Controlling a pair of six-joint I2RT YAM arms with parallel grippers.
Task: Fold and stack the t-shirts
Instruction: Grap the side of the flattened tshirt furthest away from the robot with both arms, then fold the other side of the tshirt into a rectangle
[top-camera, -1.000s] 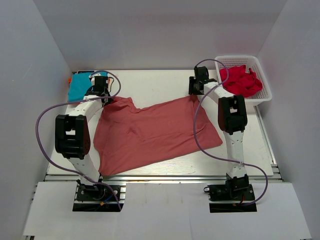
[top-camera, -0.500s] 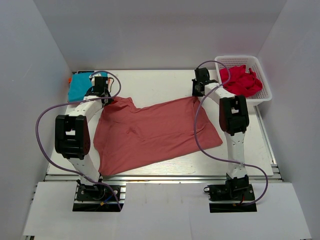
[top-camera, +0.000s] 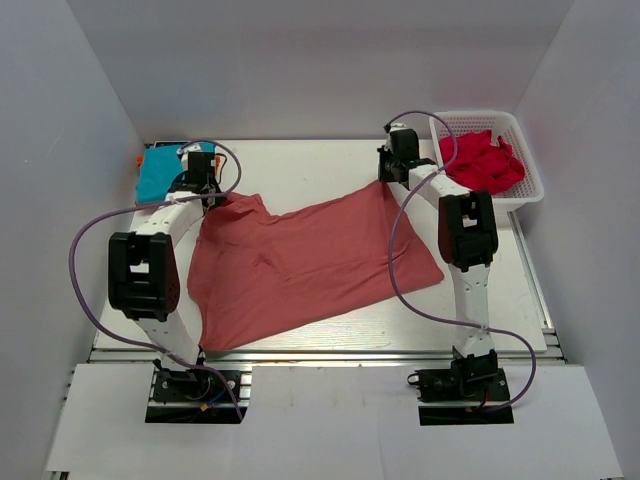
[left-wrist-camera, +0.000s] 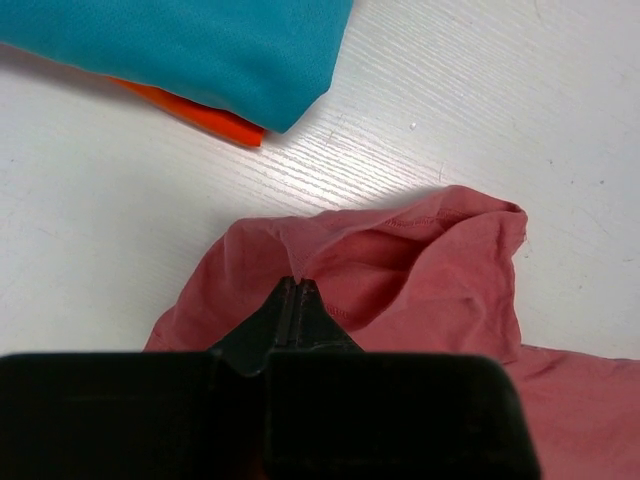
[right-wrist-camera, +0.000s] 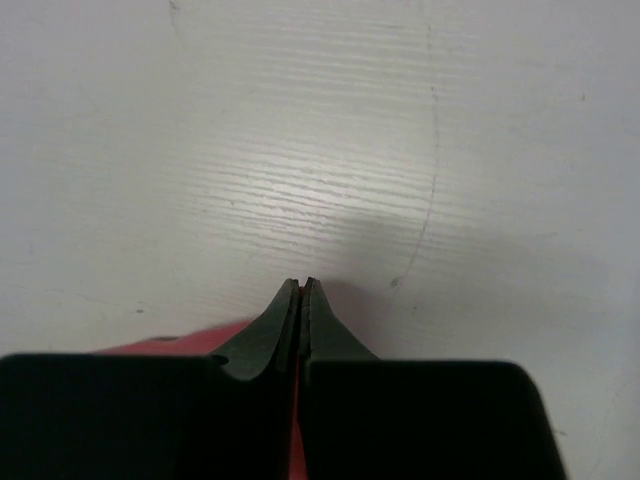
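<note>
A salmon-red t-shirt (top-camera: 310, 260) lies spread across the white table (top-camera: 320, 170). My left gripper (top-camera: 205, 196) is shut on a pinch of its far left corner. In the left wrist view the closed tips (left-wrist-camera: 298, 282) bite a raised fold of the t-shirt (left-wrist-camera: 430, 270). My right gripper (top-camera: 388, 180) is shut on the far right corner. In the right wrist view red cloth (right-wrist-camera: 170, 346) shows beside and between the closed jaws (right-wrist-camera: 301, 283). A folded teal t-shirt (top-camera: 158, 172) rests on a folded orange one (left-wrist-camera: 215, 118) at the far left corner.
A white basket (top-camera: 475, 115) at the far right holds crumpled bright red t-shirts (top-camera: 482, 160). The teal t-shirt (left-wrist-camera: 200, 50) lies just beyond my left gripper. Purple cables loop over both arms. White walls close in the table on three sides.
My right gripper has closed on the shirt's far right corner and drawn it slightly toward the back. The left gripper has kept its hold and place.
</note>
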